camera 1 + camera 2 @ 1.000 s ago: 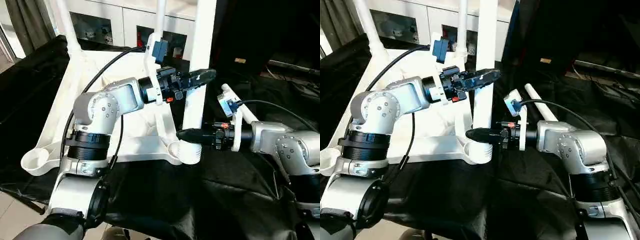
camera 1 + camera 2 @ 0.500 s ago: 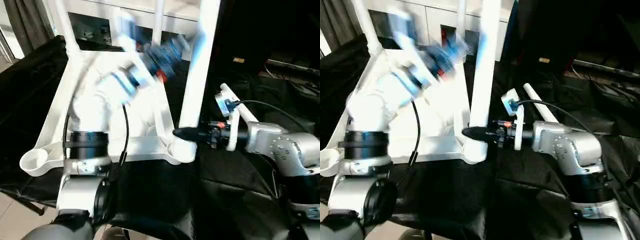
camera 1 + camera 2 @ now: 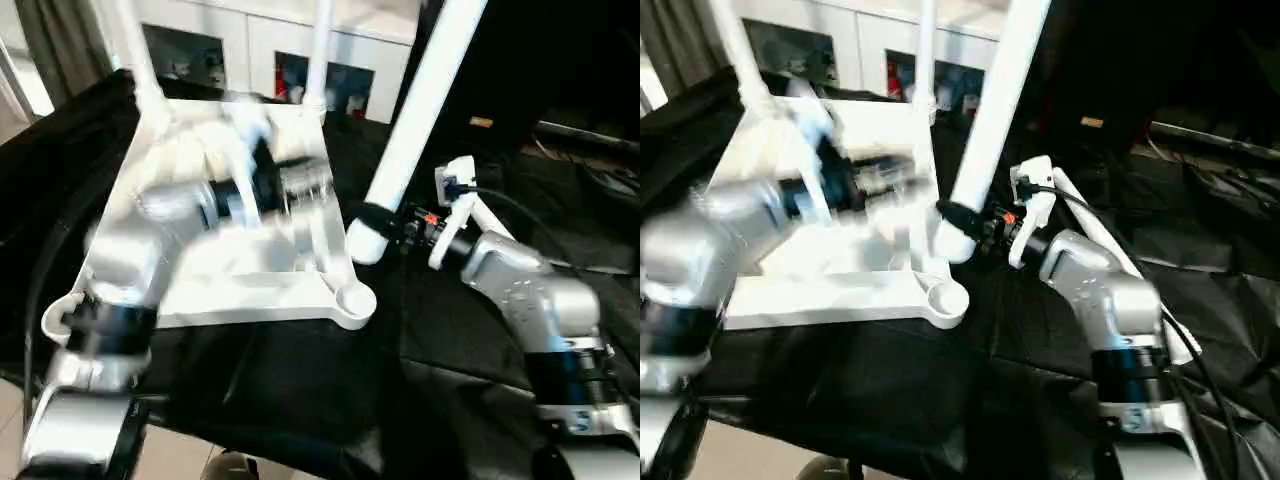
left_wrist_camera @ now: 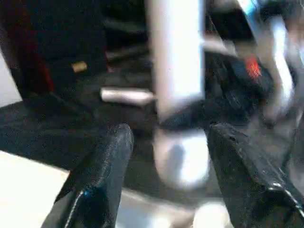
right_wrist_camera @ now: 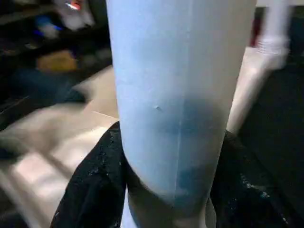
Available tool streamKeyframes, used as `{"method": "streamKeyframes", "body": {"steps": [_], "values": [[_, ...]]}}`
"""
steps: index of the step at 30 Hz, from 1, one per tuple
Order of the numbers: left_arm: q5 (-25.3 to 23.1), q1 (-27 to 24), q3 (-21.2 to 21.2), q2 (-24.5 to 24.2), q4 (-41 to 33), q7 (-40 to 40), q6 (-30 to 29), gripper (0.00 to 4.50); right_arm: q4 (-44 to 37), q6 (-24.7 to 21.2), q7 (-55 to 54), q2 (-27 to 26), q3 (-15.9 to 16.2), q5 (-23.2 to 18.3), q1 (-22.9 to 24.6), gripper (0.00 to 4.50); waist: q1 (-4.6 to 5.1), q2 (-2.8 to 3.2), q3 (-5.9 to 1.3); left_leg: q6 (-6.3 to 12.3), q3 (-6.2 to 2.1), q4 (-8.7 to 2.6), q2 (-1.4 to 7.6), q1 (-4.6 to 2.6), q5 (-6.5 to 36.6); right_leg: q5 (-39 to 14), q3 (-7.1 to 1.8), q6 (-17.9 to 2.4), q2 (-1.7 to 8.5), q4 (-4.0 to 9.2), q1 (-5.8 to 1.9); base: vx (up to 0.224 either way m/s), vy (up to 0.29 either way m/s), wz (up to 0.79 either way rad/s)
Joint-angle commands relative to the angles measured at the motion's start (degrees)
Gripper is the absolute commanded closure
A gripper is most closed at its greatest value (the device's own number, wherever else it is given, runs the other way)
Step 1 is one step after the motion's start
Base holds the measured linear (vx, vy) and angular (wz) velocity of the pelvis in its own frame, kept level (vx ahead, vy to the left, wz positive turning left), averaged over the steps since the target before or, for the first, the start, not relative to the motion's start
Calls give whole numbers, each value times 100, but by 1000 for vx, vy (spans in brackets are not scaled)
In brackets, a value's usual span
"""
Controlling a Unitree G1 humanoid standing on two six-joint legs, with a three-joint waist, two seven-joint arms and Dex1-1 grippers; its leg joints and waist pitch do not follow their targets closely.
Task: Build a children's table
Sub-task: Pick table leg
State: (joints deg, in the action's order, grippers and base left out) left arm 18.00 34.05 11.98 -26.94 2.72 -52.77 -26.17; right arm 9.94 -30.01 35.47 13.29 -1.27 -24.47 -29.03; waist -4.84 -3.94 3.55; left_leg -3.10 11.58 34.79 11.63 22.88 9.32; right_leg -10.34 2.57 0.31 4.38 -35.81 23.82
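Gripping a tilted leg (image 3: pixel 420 120), right hand (image 3: pixel 372 222) reaches leftward.

There are no words, numbers or signs clear enough to read in these pictures.
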Motion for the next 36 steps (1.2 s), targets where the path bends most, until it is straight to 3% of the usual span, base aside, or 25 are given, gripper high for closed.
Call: {"method": "streamKeyframes", "body": {"steps": [1, 6, 7, 10, 12, 15, 17, 19, 21, 22, 25, 27, 30, 36], "values": [[-365, -118, 423, -146, -155, -270, 208, 160, 40, 204, -118, 19, 87, 188, 21, 259, 49, 48, -419, -394, -72, -452, 156, -202, 1041, -1215, -223, -732, 302, 400, -221, 0, 0, 0], [-774, -401, 839, -489, -102, -553, 512, 160, -15, 394, -136, -118, 190, 294, 243, 259, 48, 43, -425, -339, -67, -452, 156, -202, 987, -1054, -231, -783, 295, 378, -223, 0, 0, 0], [-820, -443, 878, -533, -88, -596, 571, 160, -9, 461, -140, -144, 208, 327, 277, 259, 47, 13, -425, -338, -59, -448, 158, -212, 1006, -1033, -229, -827, 289, 374, -222, 0, 0, 0], [-948, -582, 967, -692, -42, -643, 649, 160, -77, 537, -179, -217, 270, 372, 407, 259, 54, 25, -403, -371, -73, -468, 165, -214, 1200, -1344, -230, -779, 299, 395, -203, 0, 0, 0], [-986, -607, 988, -731, -27, -658, 680, 195, -90, 541, -189, -229, 281, 376, 423, 259, 72, 17, -397, -403, -80, -477, 164, -217, 1326, -1517, -233, -746, 302, 413, -201, 0, 0, 0], [-1139, -643, 1056, -825, 190, -759, 860, 198, -76, 669, -155, -262, 324, 414, 463, 259, 85, 23, -396, -428, -81, -478, 161, -224, 1388, -1579, -236, -728, 299, 419, -179, 0, 0, 0], [-1158, -636, 1085, -861, 284, -910, 865, 238, -97, 683, -153, -280, 336, 420, 487, 259, 100, 31, -392, -447, -88, -485, 159, -225, 1454, -1608, -238, -739, 298, 422, -179, 0, 0, 0], [-1120, -635, 1088, -862, 303, -982, 836, 243, -107, 685, -147, -282, 344, 421, 501, 259, 107, 38, -398, -461, -91, -485, 162, -226, 1481, -1596, -239, -772, 306, 420, -182, 0, 0, 0], [-1125, -636, 1094, -844, 344, -994, 859, 254, -114, 682, -143, -282, 348, 417, 513, 259, 119, 41, -398, -455, -91, -484, 157, -221, 1474, -1528, -237, -809, 300, 414, -187, 0, 0, 0], [-1138, -636, 1101, -826, 383, -999, 883, 283, -120, 678, -140, -282, 351, 413, 523, 259, 120, 43, -401, -455, -92, -484, 158, -221, 1468, -1508, -236, -818, 300, 409, -190, 0, 0, 0], [-1245, -620, 1158, -805, 533, -1012, 972, 291, -141, 685, -118, -284, 364, 419, 557, 259, 139, 41, -404, -424, -94, -478, 154, -213, 1448, -1463, -237, -839, 301, 410, -198, 0, 0, 0], [-1333, -582, 1182, -751, 770, -1055, 1102, 325, -160, 690, -94, -286, 393, 435, 588, 259, 149, 42, -407, -411, -89, -471, 153, -216, 1428, -1428, -240, -845, 298, 409, -197, 0, 0, 0], [-1418, -499, 1197, -719, 1011, -1097, 1198, 334, -166, 680, -62, -281, 420, 443, 584, 259, 145, 41, -414, -387, -91, -469, 157, -217, 1371, -1342, -239, -869, 303, 402, -205, 0, 0, 0], [-1503, -401, 1215, -752, 1260, -1149, 1300, 398, -179, 672, -26, -277, 445, 442, 576, 259, 137, 45, -402, -381, -95, -475, 162, -222, 1463, -1470, -239, -901, 315, 413, -197, 0, 0, 0]]}}
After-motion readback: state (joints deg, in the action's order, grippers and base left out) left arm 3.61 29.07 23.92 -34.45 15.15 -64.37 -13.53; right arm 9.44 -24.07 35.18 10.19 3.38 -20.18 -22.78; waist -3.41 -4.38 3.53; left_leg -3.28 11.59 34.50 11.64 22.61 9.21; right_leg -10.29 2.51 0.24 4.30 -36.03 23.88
